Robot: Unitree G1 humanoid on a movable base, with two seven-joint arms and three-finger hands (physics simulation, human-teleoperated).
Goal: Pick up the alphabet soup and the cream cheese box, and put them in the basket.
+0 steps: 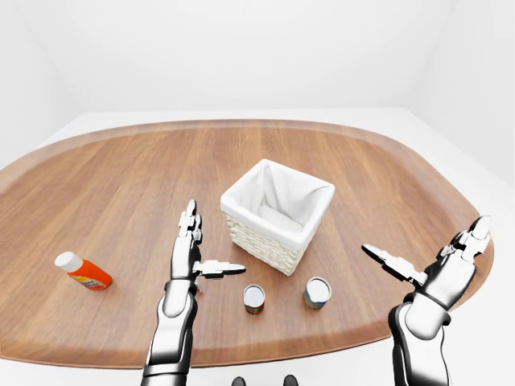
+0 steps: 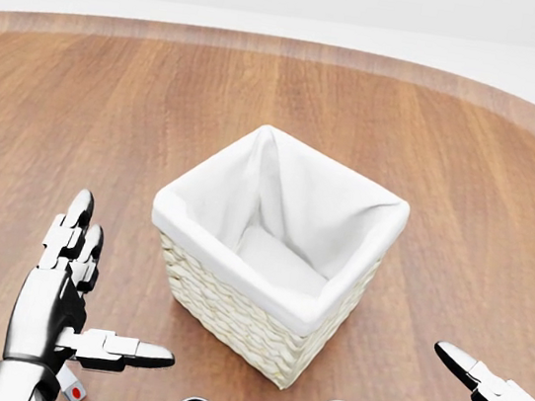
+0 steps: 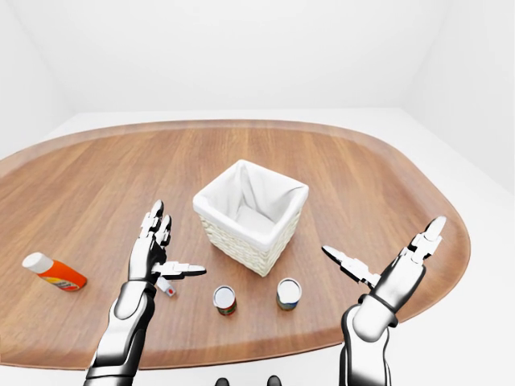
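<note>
Both robot hands, left [image 1: 193, 256] and right [image 1: 430, 269], spread open, empty. Two cans [image 1: 254, 298] [image 1: 317, 292] stand below basket [image 1: 273, 213]; soup unidentified. Read labels, then descend squarely over chosen can.

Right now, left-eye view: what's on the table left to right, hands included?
Orange bottle → left hand → left can → right can → right hand. The basket spans above both cans, so it is left unordered. Both hands are open and hold nothing.
</note>
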